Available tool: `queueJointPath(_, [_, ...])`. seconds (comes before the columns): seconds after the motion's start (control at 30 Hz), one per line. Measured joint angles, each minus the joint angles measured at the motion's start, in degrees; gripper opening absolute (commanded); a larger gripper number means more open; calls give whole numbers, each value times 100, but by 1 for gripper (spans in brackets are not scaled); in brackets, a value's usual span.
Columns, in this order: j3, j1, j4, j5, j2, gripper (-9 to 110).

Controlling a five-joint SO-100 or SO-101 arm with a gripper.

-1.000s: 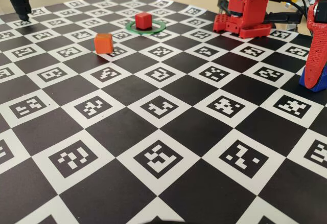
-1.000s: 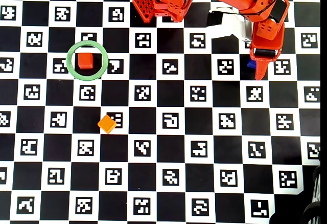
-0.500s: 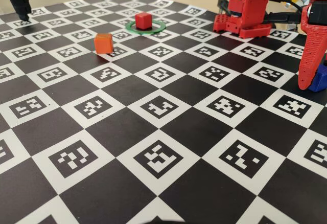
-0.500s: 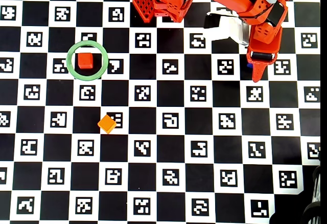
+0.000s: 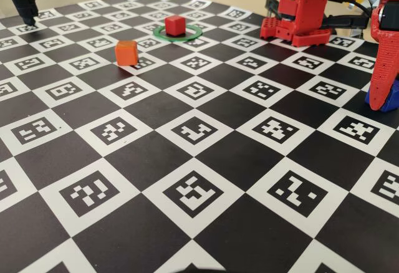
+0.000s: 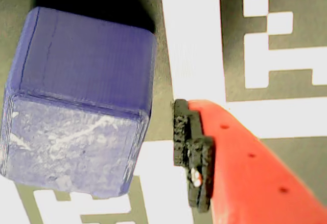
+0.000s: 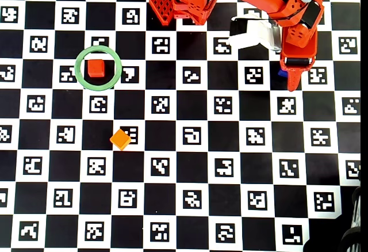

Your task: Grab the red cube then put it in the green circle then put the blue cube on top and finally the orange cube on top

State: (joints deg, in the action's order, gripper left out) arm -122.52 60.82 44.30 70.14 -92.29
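Black-and-white marker squares cover the table (image 5: 187, 161), where the red cube (image 7: 95, 68) already sits inside the green circle (image 7: 79, 78) and the orange cube (image 7: 120, 139) waits apart. At the right edge of the fixed view the gripper (image 5: 381, 95) stands over the blue cube (image 6: 76, 101), one finger (image 6: 225, 157) just beside it without touching, so it looks released. Light, rigid and faintly ridged, the cube should hold well if pinched across two opposite flat sides.

Lighting even and bright across my board (image 5: 187, 179), soft shadows only; my wrist view close and slightly soft, dark shadow behind the blue cube (image 6: 76, 101); no glare.
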Motion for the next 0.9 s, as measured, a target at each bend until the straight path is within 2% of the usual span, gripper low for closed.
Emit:
queueJointPath(0.47, [-105,-97,-158,431,0,33])
queueJointPath(0.9, [-149,9,-413,334,0,14])
